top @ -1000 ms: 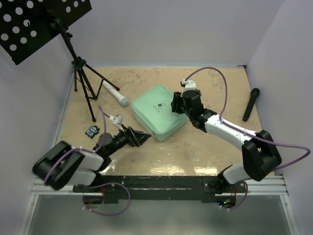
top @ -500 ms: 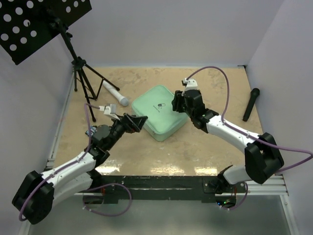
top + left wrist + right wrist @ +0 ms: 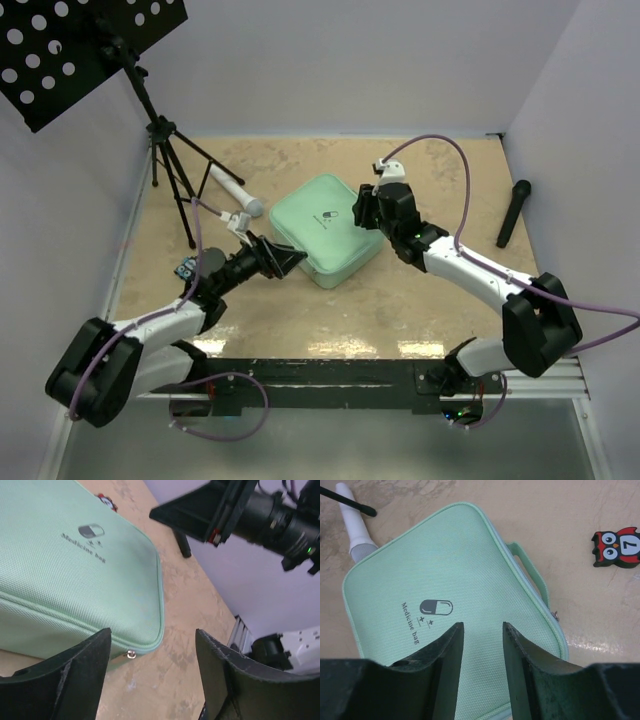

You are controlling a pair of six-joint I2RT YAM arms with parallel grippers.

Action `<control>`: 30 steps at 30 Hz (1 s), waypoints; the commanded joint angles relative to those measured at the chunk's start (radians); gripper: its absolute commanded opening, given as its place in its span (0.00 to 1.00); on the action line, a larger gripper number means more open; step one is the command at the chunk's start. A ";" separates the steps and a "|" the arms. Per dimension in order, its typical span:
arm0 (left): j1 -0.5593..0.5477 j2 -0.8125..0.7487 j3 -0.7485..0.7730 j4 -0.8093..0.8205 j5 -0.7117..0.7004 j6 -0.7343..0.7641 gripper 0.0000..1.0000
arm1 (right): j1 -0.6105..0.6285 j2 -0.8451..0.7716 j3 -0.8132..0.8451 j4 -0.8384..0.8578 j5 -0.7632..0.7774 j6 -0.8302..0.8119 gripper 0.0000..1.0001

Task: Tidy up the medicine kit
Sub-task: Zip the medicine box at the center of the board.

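Note:
The mint-green medicine kit lies shut in the middle of the table, lid up with the pill logo showing. My left gripper is open and empty, raised beside the kit's near-left edge. In the left wrist view the left gripper frames a corner of the kit, with a metal zip pull just inside the left finger. My right gripper hovers over the kit's right part. In the right wrist view the right gripper is open by a narrow gap and empty above the lid.
A white-and-grey cylinder lies left of the kit beside a black tripod stand. A small black-and-blue gadget sits at the left. A black-and-red owl gadget lies by the kit's handle side. A black stick lies at the right.
My left arm has risen a little, and its gripper is still at the kit's near-left edge. The right gripper has barely moved.

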 commanded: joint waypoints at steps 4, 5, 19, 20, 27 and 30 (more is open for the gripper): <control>-0.017 0.242 -0.057 0.448 0.200 -0.026 0.55 | -0.001 -0.006 0.011 0.035 -0.064 -0.025 0.39; -0.017 0.252 -0.089 0.540 0.188 -0.044 0.55 | -0.001 -0.006 0.011 0.036 -0.072 -0.025 0.39; -0.029 0.611 -0.132 1.065 0.131 -0.094 0.85 | 0.002 0.035 0.008 0.058 -0.132 -0.028 0.39; -0.030 0.609 -0.127 1.065 0.122 -0.083 0.86 | 0.002 0.035 0.011 0.056 -0.134 -0.029 0.39; -0.031 0.533 -0.126 1.064 0.085 -0.025 0.84 | 0.007 0.044 0.003 0.065 -0.137 -0.031 0.39; -0.036 0.513 -0.110 1.065 0.092 -0.022 0.71 | 0.007 0.049 0.003 0.070 -0.135 -0.031 0.39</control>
